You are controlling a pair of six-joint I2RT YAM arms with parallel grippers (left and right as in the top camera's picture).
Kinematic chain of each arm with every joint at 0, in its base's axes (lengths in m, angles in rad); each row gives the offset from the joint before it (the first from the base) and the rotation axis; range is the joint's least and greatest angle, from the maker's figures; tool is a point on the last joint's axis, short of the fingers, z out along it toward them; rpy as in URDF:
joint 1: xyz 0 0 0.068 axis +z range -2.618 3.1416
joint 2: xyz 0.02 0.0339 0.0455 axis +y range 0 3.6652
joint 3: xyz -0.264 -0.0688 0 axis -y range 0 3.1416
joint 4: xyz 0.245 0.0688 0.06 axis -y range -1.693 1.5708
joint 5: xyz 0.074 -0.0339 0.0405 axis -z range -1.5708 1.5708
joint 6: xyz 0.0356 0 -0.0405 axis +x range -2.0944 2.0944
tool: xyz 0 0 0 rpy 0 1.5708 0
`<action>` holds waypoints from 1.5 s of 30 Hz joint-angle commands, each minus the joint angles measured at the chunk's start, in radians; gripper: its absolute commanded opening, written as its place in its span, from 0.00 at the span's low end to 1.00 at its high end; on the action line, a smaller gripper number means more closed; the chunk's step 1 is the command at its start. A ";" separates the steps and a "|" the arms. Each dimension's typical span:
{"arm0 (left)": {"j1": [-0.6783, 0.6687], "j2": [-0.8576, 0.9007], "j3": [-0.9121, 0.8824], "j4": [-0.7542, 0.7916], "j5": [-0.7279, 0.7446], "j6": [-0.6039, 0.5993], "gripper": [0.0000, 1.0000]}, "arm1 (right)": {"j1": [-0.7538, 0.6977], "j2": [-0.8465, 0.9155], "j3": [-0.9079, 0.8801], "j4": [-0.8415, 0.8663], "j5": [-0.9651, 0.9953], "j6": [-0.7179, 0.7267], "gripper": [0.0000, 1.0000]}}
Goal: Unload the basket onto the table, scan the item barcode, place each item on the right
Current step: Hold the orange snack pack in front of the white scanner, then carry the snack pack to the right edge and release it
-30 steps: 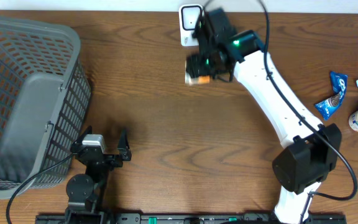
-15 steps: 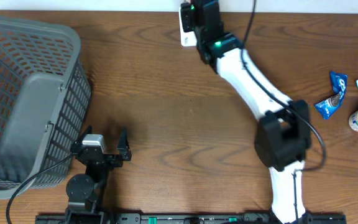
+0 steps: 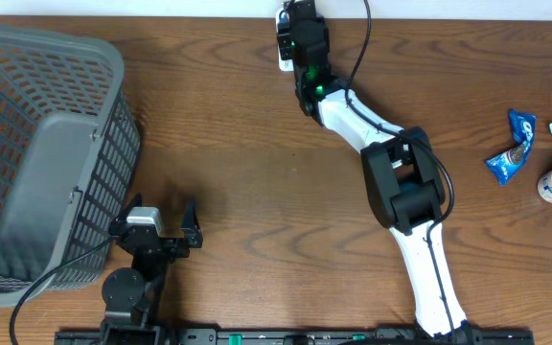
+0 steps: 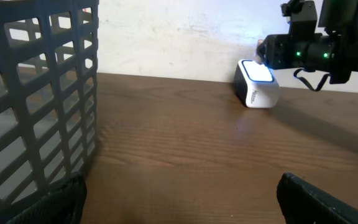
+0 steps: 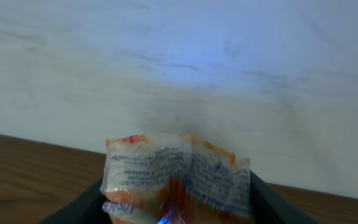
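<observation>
Gripping a packet [image 5: 176, 177], the right pincer [image 5: 176, 206] hangs beside the scanner [image 4: 255, 83].

Mock shop checkout, prob. lab: barcode scanner [image 4: 255, 84], basket [image 3: 113, 153], snack pkts [image 3: 511, 146] on wood tbl [image 3: 257, 172].

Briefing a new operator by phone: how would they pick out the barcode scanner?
From the grey mesh basket at left, go right along the back wall. The scanner is the small white box at its foot; unlike the packets at the right edge, its face glows.
</observation>
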 commanded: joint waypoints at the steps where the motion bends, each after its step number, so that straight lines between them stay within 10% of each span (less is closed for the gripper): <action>1: 0.000 -0.005 -0.017 -0.031 0.020 0.009 0.98 | -0.018 0.006 0.005 0.011 0.015 0.008 0.50; 10: 0.000 -0.005 -0.017 -0.031 0.020 0.009 0.98 | -0.013 -0.091 0.020 -0.145 0.036 0.010 0.52; 24: 0.000 -0.005 -0.017 -0.031 0.020 0.009 0.98 | -0.224 -0.434 0.019 -1.008 0.292 0.011 0.45; 45: 0.000 -0.005 -0.017 -0.031 0.020 0.009 0.98 | -0.822 -0.159 0.009 -1.040 0.119 0.132 0.47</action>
